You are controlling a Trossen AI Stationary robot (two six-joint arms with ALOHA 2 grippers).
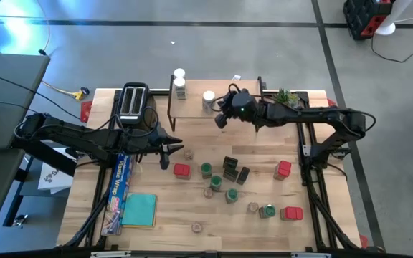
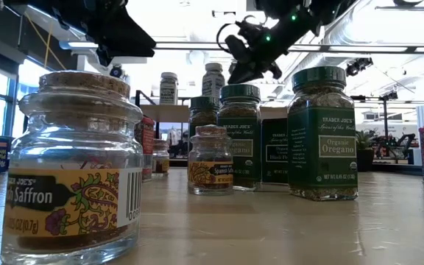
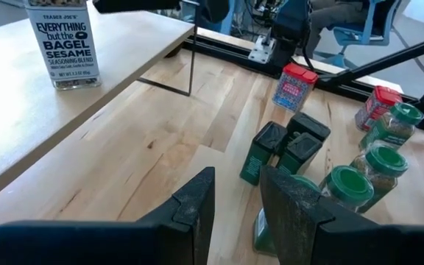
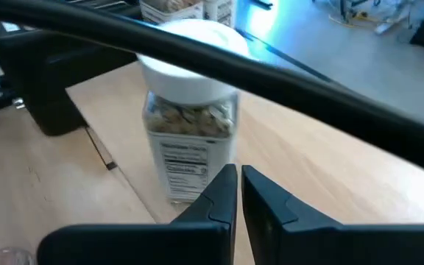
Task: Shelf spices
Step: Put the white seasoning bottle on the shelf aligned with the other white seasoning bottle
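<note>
The shelf (image 1: 214,109) stands at the table's far side. On its wooden top (image 4: 330,169) are white-lidded spice jars (image 1: 180,84) and another white-lidded jar (image 4: 190,125). My right gripper (image 4: 238,177) is shut and empty, raised just on the near side of that jar (image 1: 209,98). My left gripper (image 3: 238,184) hangs open and empty over the table by the shelf's left end (image 1: 171,150). On the table stand green-lidded jars (image 1: 216,182), red tins (image 1: 181,170), black boxes (image 1: 231,168) and tiny cork-topped jars (image 1: 188,153).
A black toaster (image 1: 133,102) stands left of the shelf. A long blue plastic wrap box (image 1: 118,185) and a teal cloth (image 1: 139,209) lie at the near left. A small plant (image 1: 287,95) sits at the far right. A saffron jar (image 2: 72,162) stands near the front edge.
</note>
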